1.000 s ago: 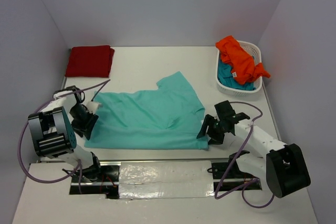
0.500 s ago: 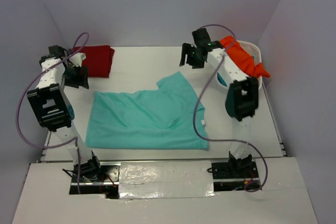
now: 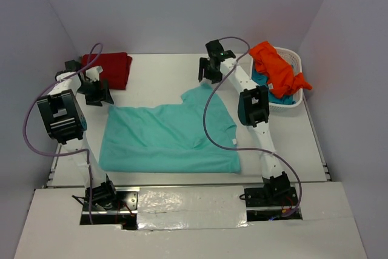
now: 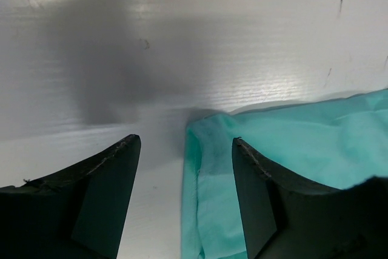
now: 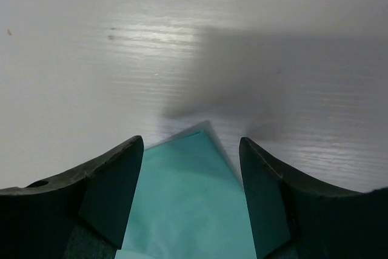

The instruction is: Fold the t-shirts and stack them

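A light mint-aqua t-shirt (image 3: 170,137) lies folded in half lengthwise in the middle of the table. My left gripper (image 3: 97,92) is open and hovers just beyond the shirt's far left corner. In the left wrist view that corner (image 4: 273,150) lies between the spread fingers of the gripper (image 4: 185,139). My right gripper (image 3: 209,71) is open above the far sleeve tip. That tip (image 5: 188,198) shows between the spread fingers of the gripper (image 5: 191,140). A dark red t-shirt (image 3: 112,68) lies folded at the far left. A bright orange t-shirt (image 3: 276,68) hangs over the basket, with a teal-blue t-shirt (image 3: 282,95) under it.
A white mesh basket (image 3: 291,104) stands at the far right by the wall. Both arms stretch out over the table's sides, with purple cables looping above them. Foil tape covers the near edge by the arm bases.
Both arms swung from the shirt's near corners to its far side. In the last half second the left gripper came down toward the far left corner and the right shifted left over the sleeve tip.
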